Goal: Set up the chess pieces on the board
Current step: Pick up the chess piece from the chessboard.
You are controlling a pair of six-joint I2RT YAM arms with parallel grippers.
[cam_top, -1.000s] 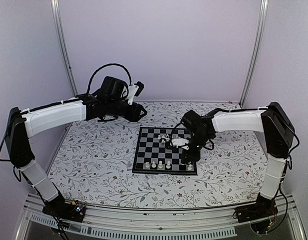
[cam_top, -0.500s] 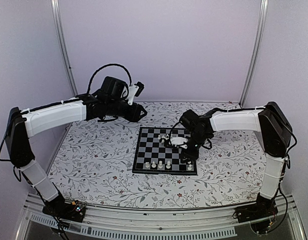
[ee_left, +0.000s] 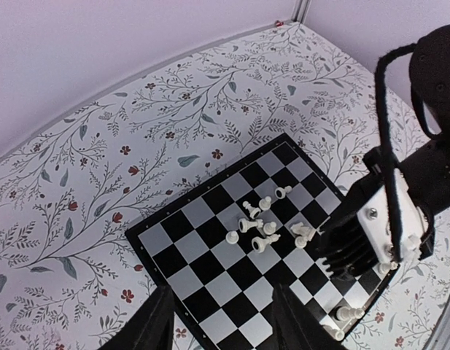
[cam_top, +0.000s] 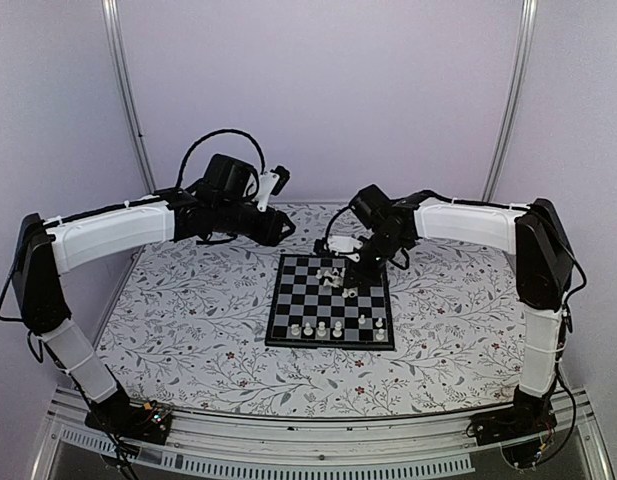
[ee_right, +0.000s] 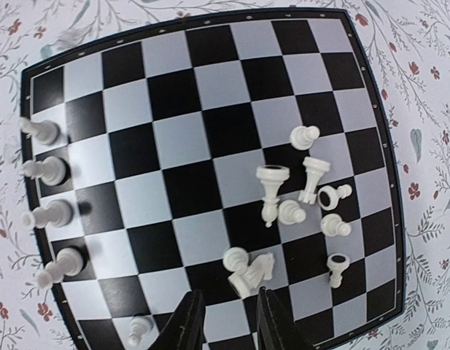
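1. L gripper (ee_left: 223,292): jaws wide apart, nothing btwn them. Board (ee_left: 182,257) lies below & ahead of them, on the floral table (ee_left: 101,168).
2. R gripper (ee_right: 226,299): jaws parted, gap empty, over the board.
3. Chess pieces (ee_right: 305,191): loose cluster (several toppled) ahead & to the right of R jaws. The nearest one lies just past the fingertips.
4. Four more stand upright in a row along the board edge, far left of R jaws. A fifth is just left of the left finger.

Overhead and both wrist views share the board (cam_top: 300,290).
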